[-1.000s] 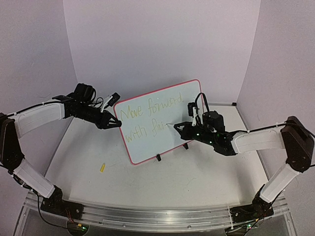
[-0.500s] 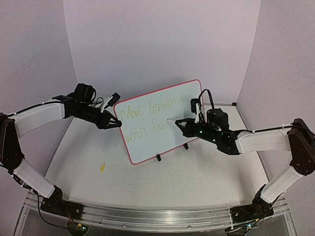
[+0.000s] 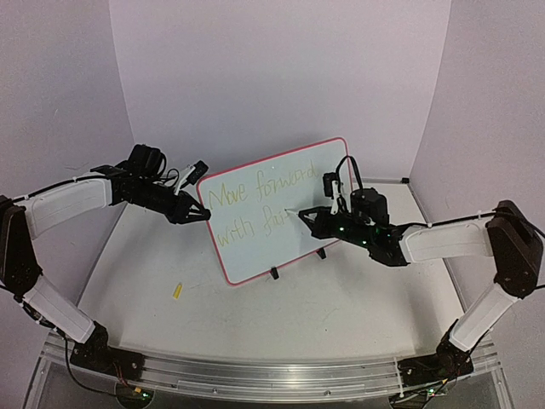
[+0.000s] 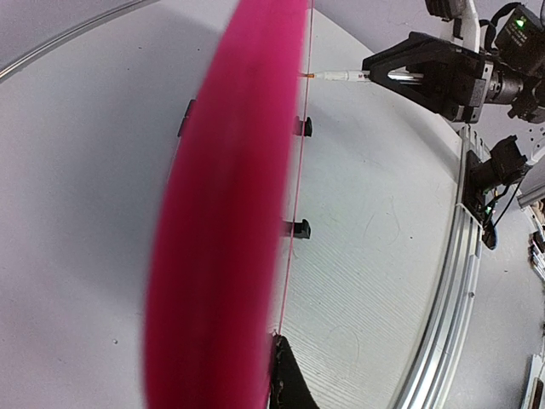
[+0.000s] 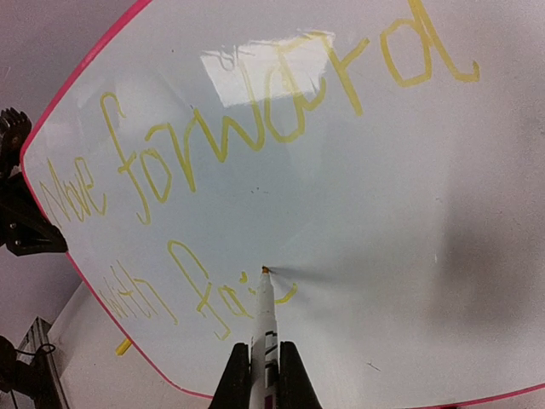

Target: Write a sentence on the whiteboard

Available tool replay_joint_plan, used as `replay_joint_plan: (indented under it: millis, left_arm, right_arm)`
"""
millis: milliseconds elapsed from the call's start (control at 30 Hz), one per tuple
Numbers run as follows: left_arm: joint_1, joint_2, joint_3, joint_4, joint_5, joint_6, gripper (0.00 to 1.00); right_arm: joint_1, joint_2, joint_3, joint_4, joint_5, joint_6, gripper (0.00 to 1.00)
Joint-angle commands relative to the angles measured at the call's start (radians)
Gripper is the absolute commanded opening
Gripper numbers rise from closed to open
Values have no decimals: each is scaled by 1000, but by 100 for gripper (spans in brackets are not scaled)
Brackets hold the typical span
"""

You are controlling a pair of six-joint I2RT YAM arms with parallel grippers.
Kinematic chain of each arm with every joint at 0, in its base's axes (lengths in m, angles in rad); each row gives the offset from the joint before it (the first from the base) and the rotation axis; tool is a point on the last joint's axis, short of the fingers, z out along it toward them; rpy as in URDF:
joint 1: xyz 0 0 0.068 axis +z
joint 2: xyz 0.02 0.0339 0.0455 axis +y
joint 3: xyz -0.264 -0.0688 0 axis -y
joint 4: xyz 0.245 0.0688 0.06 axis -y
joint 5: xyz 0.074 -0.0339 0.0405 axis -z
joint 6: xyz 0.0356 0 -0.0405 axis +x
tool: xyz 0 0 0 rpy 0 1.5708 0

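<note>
Right wrist view: right fingers (image 5: 234, 381) pinch a slim white marker (image 5: 265, 319), its tip touching the large white, red-rimmed whiteboard (image 5: 366, 221) straight ahead, beside the unfinished "fai" of the yellow-green cursive sentence (image 5: 221, 145); left fingers (image 4: 285, 379) clamp the whiteboard's rim between them, and it stands on the pale counter (image 3: 341, 298).

Three plain, pale lilac-white walls enclose the scene: a back wall (image 3: 272, 77), a left wall (image 3: 51, 94) and a right wall (image 3: 502, 94) angling in. Below them lies a white tabletop (image 3: 341, 298), softly and evenly lit, with a silver metal rail (image 3: 272, 371) along its near edge.
</note>
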Motion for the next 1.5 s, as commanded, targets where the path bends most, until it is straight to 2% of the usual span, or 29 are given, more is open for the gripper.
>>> replay_joint_plan:
  millis: [0, 567, 767, 1033, 1467]
  left_arm:
    - [-35, 49, -10, -49, -88, 54, 0]
    - [-36, 50, -11, -50, -90, 53, 0]
    - [-37, 49, -11, -50, -90, 54, 0]
    - [-37, 47, -11, -50, -90, 55, 0]
    - [-38, 48, -11, -50, -90, 54, 0]
  right_arm:
    - [-4, 4, 12, 11, 52, -2, 0]
    - [-4, -17, -81, 15, 91, 47, 0]
    - [-4, -59, -38, -22, 123, 16, 0]
    - [-4, -98, 22, -34, 85, -15, 0]
    - [-4, -20, 59, -44, 130, -37, 0]
